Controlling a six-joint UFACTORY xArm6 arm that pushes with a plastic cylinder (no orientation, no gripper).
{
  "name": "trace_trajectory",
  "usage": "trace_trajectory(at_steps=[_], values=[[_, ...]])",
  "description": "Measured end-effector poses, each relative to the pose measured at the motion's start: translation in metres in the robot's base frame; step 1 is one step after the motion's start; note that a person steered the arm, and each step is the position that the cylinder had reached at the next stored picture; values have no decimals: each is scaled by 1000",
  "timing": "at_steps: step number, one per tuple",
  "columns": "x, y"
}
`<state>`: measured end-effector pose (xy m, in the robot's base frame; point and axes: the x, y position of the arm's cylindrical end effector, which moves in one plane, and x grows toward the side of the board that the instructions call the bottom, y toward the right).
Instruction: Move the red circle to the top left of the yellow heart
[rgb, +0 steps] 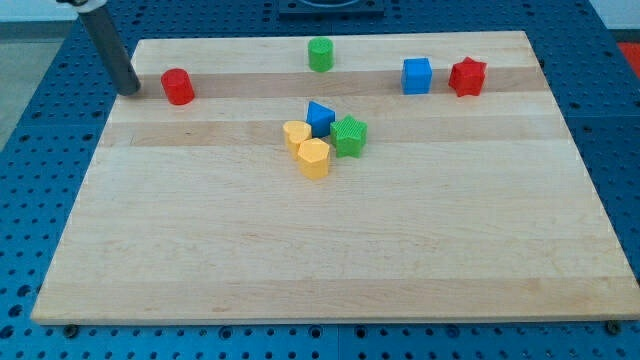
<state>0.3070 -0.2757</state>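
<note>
Camera view, sole entry.

Board (330, 260): a pale wooden table top is being shown lying on a blue perforated base.

End effector: a dark rod with no jaws is being shown, so nothing is being gripped and nothing can be opened or closed. My tip (131, 91) is being seen resting near the board's upper-left edge, just to the view's left of the red circle (178, 86), with a narrow gap between them; contact is not being made out.

Task items: the red circle is being found far toward the view's left in the upper band of the board. The yellow heart (296, 133) is being taken as the rounded yellow block in the central cluster, beside a yellow hexagonal block (314, 158), a blue triangular block (320, 116) and a green star-like block (349, 135).

Other items: a green cylinder (320, 54) at the view's top, and a blue cube (417, 75) and red star (467, 76) toward the view's right.

Progress: the task is being judged as barely begun. The circle is being kept well apart from the heart; a push rightward and slightly downward is being judged as remaining, stopping short of the cluster.
</note>
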Motion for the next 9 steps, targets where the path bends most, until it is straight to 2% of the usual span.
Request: trace_trajectory(at_steps=[4, 5, 6, 7, 8, 9], values=[[26, 96], [27, 85], [10, 59], [-47, 50], [-61, 85], [-56, 91]])
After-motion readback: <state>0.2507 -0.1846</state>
